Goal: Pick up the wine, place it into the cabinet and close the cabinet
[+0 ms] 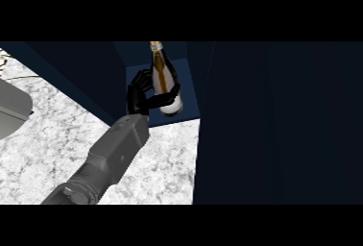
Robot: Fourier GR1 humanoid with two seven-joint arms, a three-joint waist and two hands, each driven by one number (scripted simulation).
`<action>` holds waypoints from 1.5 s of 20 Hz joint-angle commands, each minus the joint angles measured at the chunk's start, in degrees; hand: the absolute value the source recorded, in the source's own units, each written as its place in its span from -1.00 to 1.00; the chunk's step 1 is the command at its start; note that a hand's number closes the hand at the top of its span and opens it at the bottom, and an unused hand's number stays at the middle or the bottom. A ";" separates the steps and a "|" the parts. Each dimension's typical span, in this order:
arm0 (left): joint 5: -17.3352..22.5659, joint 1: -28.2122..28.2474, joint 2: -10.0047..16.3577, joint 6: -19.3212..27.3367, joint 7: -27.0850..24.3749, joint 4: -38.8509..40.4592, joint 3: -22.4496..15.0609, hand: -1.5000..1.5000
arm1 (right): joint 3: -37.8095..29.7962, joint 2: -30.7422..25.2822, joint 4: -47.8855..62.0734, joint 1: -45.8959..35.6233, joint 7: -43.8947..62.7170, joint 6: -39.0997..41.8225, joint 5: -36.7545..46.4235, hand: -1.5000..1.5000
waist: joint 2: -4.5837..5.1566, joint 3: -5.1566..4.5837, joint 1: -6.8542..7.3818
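Note:
The wine bottle [162, 68] has dark glass, a gold foil neck and a pale base. It stands tilted inside the open cabinet [187, 79], its base close to the cabinet's blue floor. My left hand [139, 94] reaches into the cabinet from the lower left, its fingers curled round the lower half of the bottle. Whether the base touches the floor is hidden by the hand. The cabinet's door [276, 125] stands open, a wide dark panel filling the right of the view. My right hand shows nowhere.
A dark cabinet panel [78, 72] slants along the left of the opening. The marble counter [42, 153] spreads below it, and a grey object [10, 113] sits at its left edge. My forearm [110, 153] crosses the counter.

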 commanded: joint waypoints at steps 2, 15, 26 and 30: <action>1.65 -2.28 0.00 2.07 1.21 -0.13 -0.16 1.00 | -0.54 -0.33 -0.40 0.81 -0.39 0.51 -0.48 -1.00 | 0.12 0.02 0.33; 3.27 -9.22 0.00 4.95 6.42 2.18 0.46 1.00 | -2.56 -1.03 -1.86 4.88 -1.29 2.26 -2.31 -1.00 | 0.53 0.17 0.80; -0.45 -12.70 1.59 9.26 7.59 7.22 -2.09 1.00 | -3.46 -1.13 -1.13 3.37 -1.20 2.30 -3.08 -1.00 | 0.74 0.17 1.85; -5.50 -12.53 3.37 14.23 8.22 8.06 -7.03 1.00 | -3.26 -0.91 -0.07 3.84 -2.93 2.84 -1.36 -1.00 | 1.07 0.24 2.09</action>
